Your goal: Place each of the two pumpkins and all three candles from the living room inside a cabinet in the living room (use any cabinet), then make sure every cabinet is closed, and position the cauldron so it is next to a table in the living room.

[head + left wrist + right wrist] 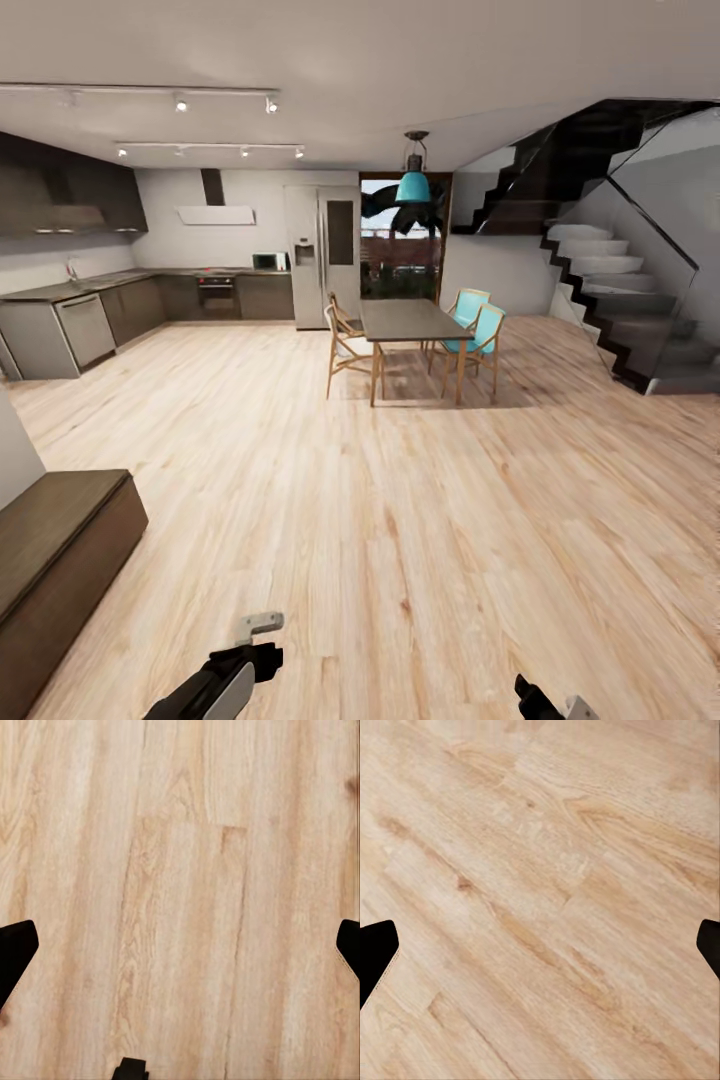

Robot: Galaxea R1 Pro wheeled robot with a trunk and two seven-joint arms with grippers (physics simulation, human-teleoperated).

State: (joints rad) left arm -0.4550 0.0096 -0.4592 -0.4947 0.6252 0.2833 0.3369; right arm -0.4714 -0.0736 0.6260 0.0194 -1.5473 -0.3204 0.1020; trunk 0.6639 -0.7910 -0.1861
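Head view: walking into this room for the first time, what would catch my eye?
Probably the teal lamp hanging over the dark dining table at the room's middle, with two teal chairs beside it. Then the black staircase climbing at the right, and the wide pale wood floor running to the kitchen at the left.

Cabinet (60, 550) sits low on the left, kitchen counters (70, 330) way behind it. Dining desk (412, 322) is straight ahead with chairs (478, 335) on both sides, fridge (322, 255) behind it, stairs (620, 300) off right.
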